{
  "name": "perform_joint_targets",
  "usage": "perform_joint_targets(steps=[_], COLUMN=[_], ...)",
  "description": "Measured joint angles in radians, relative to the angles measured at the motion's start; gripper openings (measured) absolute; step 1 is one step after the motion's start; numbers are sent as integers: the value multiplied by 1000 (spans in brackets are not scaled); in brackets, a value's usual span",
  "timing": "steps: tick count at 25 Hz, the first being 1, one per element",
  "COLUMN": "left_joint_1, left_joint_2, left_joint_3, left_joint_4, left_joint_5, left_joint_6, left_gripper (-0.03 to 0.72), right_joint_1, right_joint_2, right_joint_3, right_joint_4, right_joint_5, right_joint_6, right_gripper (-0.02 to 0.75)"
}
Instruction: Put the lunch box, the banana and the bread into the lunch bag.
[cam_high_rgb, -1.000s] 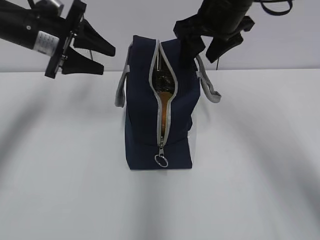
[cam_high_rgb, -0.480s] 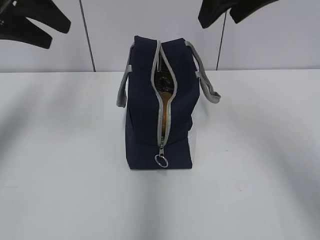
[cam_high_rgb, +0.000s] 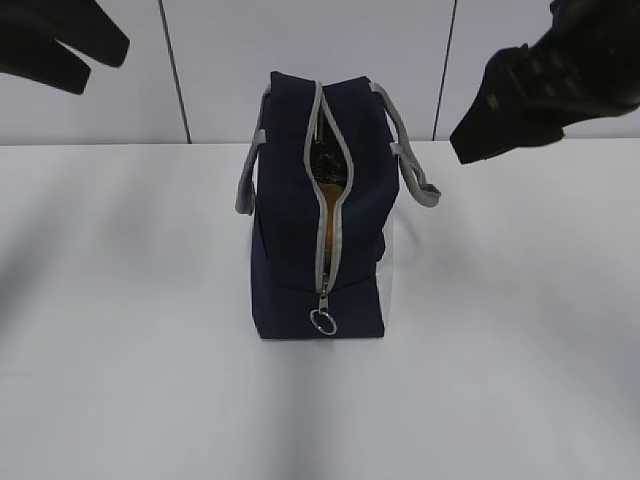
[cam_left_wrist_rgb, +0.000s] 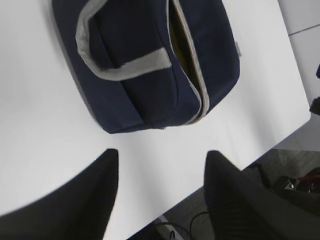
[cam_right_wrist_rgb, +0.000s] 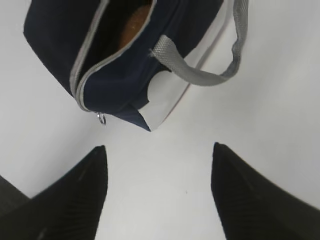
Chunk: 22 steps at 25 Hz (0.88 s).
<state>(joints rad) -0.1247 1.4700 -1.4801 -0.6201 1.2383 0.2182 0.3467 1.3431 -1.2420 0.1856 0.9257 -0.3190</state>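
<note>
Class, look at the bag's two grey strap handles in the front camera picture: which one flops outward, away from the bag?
The right handle. It droops sideways off the lunch bag, leaving a gap, while the left handle hangs close along the bag's side.

No writing, label, brand mark or number can be read anywhere before me. The navy lunch bag (cam_high_rgb: 290, 230) carries plain fabric, its white side panel (cam_right_wrist_rgb: 172, 97) is blank, and the grey zipper (cam_high_rgb: 322, 240) and ring pull (cam_high_rgb: 322, 321) show no stamp I can make out. The white table (cam_high_rgb: 130, 340) bears no sign either.
</note>
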Motion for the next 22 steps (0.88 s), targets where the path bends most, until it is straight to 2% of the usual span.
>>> perform_joint_targets(steps=[2, 5, 8, 10, 13, 19, 22], left_joint_1=[-17, -26, -27, -27, -27, -27, -27], left_joint_2=[-8, -17, -18, -18, -18, -18, -18], left_joint_3=[38, 95, 148, 173, 190, 191, 191], left_joint_4=[0, 0, 3, 7, 13, 16, 18], left_joint_5=[0, 0, -5, -10, -14, -33, -40], left_joint_6=[0, 0, 0, 0, 0, 0, 0], left_gripper=[392, 391, 386, 384, 384, 382, 378], right_joint_1=[0, 0, 0, 0, 0, 4, 47], right_joint_2=[-48, -102, -124, -124, -122, -107, -105], right_joint_3=[112, 281, 428, 477, 491, 491, 491], right_joint_4=[59, 205, 452, 587, 710, 774, 801], right_joint_5=[-137, -355, -532, -603, -655, -684, -666], right_joint_6=[-72, -244, -483, -596, -660, -764, -896], right_gripper=[479, 479, 479, 479, 479, 478, 478])
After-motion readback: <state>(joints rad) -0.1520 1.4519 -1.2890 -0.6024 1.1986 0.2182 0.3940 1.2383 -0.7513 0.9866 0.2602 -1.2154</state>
